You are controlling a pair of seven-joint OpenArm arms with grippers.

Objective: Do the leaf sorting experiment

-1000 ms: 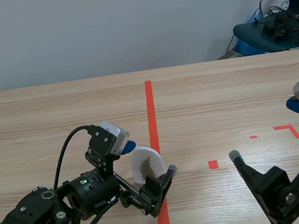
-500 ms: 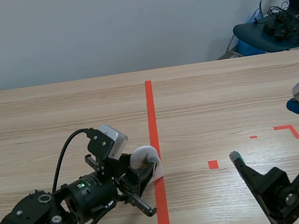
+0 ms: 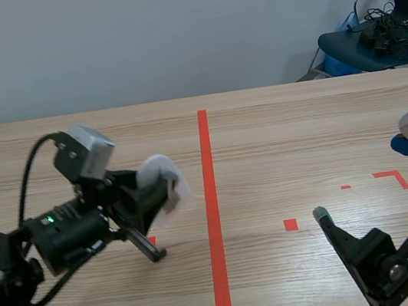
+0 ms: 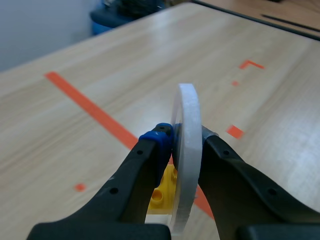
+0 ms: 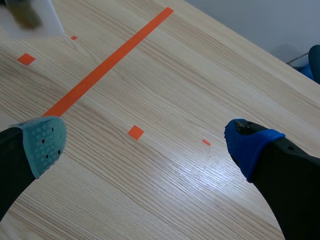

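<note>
Evidently, a slip is the main risk: the thin white round disc [image 4: 187, 105] is pinched around its middle by the left gripper [image 4: 184, 139], which is clamped on it with the blue pad against one face. Only the upper part of the disc stands free above the fingers, so it could be swivelled or dropped by a quick swing of the arm. A small yellow studded plastic block [image 4: 161, 192] is seen under the fingers. Whether it is fixed to the disc or merely lies below cannot be told from this angle. If it is fixed, the grip could be levered loose by its weight.

The disc is held clear of the light wooden table [image 3: 301, 130], to the left of the long orange-red tape line [image 3: 211, 198]. The left arm is stretched across from the left toward that line, its wrist turned so that the disc is carried roughly upright, edge-on to its own camera.

The right gripper [image 5: 147, 142] is kept high on the far side of the line, well apart from it, with its fingers spread wide and nothing between them.
</note>
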